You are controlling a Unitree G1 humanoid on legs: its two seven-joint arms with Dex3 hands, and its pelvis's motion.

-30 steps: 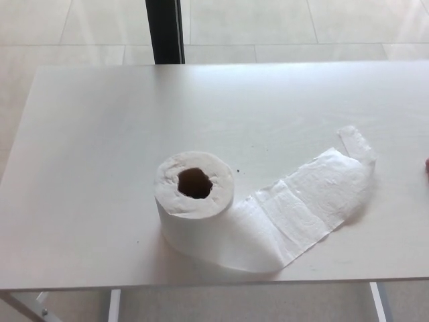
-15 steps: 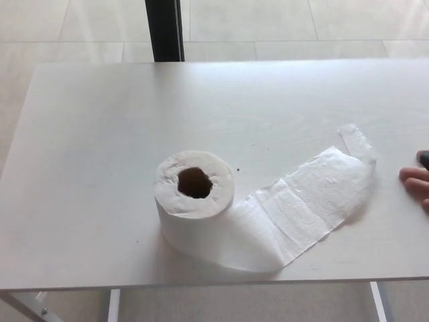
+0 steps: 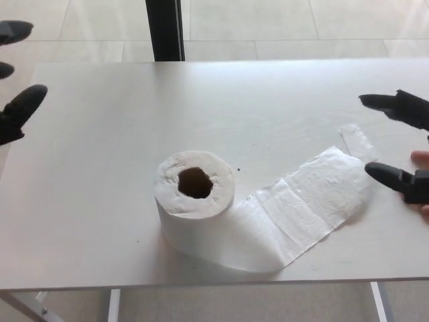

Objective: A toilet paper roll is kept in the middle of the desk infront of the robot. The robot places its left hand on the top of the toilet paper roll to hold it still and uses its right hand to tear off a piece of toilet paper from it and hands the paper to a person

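From my head cam: nothing's done yet. The white toilet paper roll (image 3: pixel 195 194) stands mid-desk on the white tabletop (image 3: pixel 100 201), tail untorn. My black left hand (image 3: pixel 15 100) and right hand (image 3: pixel 402 144) hover with spread, empty fingers, both cut off at the edges. A person's fingertip (image 3: pixel 421 159) peeks behind my right.

A dark post (image 3: pixel 165 30) was seen beyond the far edge, standing on pale floor tiles (image 3: pixel 281 23).

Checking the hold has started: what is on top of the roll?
Nothing. The roll's top and dark core hole are bare; the left hand hovers far off. Inside the hole is too dark to see.
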